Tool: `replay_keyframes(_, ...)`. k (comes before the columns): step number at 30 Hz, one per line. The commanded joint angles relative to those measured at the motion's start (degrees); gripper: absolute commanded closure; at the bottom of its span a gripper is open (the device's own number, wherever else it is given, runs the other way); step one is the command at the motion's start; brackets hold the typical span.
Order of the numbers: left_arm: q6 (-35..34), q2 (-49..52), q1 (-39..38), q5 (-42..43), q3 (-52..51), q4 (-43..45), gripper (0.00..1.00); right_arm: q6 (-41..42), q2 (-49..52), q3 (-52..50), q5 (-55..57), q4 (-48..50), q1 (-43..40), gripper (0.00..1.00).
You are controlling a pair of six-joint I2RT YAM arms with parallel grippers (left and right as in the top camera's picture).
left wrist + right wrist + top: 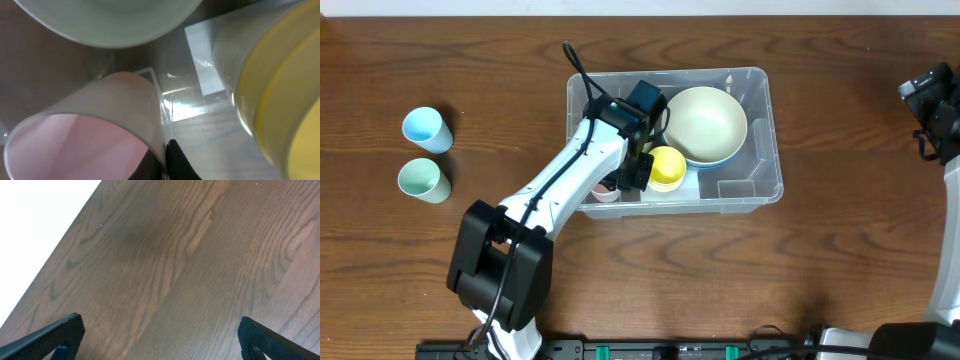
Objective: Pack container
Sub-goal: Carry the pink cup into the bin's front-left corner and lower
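left gripper (167,162) pinched shut on the rim of a pale pink plastic cup (75,145) inside the large clear rectangular plastic container (772,140)
the container sits mid brown wooden table (190,255), also holding a cream round bowl (705,122) and a yellow plastic cup (667,165); right gripper (160,345) hangs wide open, well apart

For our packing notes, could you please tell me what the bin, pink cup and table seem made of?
The bin looks like clear glossy plastic: wood shows through its walls. The pink cup is likely plastic, with a thin, translucent, smooth wall. The table is wood or wood-look laminate: brown grain, low sheen.
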Motion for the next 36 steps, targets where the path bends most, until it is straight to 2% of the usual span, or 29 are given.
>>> replay_keyframes(1, -1.90, 0.24, -0.02, -0.66, -0.22, 0.24, 0.94, 0.70, -0.33, 0.46, 0.63, -0.07, -0.17, 0.01)
replay_keyframes(23, -5.07, 0.24, -0.02, -0.22, -0.22, -0.92, 0.94, 0.70, -0.33, 0.46, 0.63, -0.07, -0.17, 0.01)
replay_keyframes(26, -5.07, 0.24, -0.02, -0.22, -0.22, -0.94, 0.84, 0.68, -0.33, 0.46, 0.63, -0.07, -0.17, 0.01)
replay_keyframes(27, -5.05, 0.24, -0.02, -0.22, -0.22, -0.92, 0.78, 0.68, -0.33, 0.46, 0.63, -0.07, -0.17, 0.01)
replay_keyframes(36, -4.96, 0.24, -0.02, -0.31, -0.22, -0.81, 0.77, 0.68, -0.33, 0.46, 0.63, -0.07, -0.17, 0.01)
